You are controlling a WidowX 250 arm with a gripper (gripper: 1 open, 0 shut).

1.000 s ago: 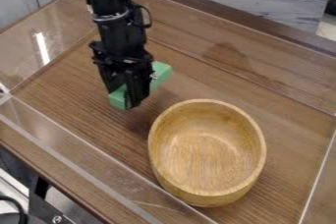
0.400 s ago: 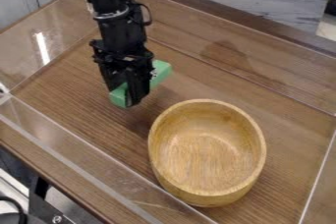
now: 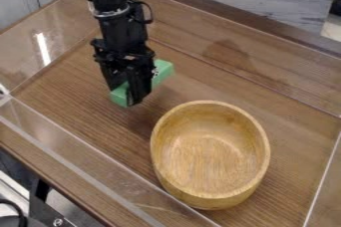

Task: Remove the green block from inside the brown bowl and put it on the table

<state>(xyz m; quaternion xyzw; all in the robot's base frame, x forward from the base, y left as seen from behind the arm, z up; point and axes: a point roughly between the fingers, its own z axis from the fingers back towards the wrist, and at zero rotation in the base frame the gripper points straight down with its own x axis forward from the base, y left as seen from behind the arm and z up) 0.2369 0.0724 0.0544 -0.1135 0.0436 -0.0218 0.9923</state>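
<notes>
- At far left on my screen, a clear acrylic wall [image 3: 54, 136] runs along the near edge of the brown wood-grain table [image 3: 253, 67], catching pale reflections.
- Left of centre, the black robot arm [image 3: 114, 12] reaches down from the top of the frame, its black gripper [image 3: 134, 97] pointing steeply at the tabletop.
- I read the jaws as closed tight on the flat, bright green rectangular block [image 3: 158, 73]; the black fingers [image 3: 139, 84] cover the block's middle, leaving green showing at the upper right and at the lower left by the fingertips.
- The green block sits outside the bowl, low over the table or on it; from this angle I cannot tell whether its lower end touches the wood.
- A dark shadow lies on the tabletop directly under the gripper and block.
- To the right and nearer the camera, the round, light brown wooden bowl [image 3: 210, 154] with a thick rim stands upright on the table, its grain plain to see inside, with nothing in it.
- The bowl's rim is near the gripper but apart from it, with a strip of bare table between them.
- At the upper right, beyond the far acrylic wall, a pale marbled surface [image 3: 266, 2] fills the background.
</notes>
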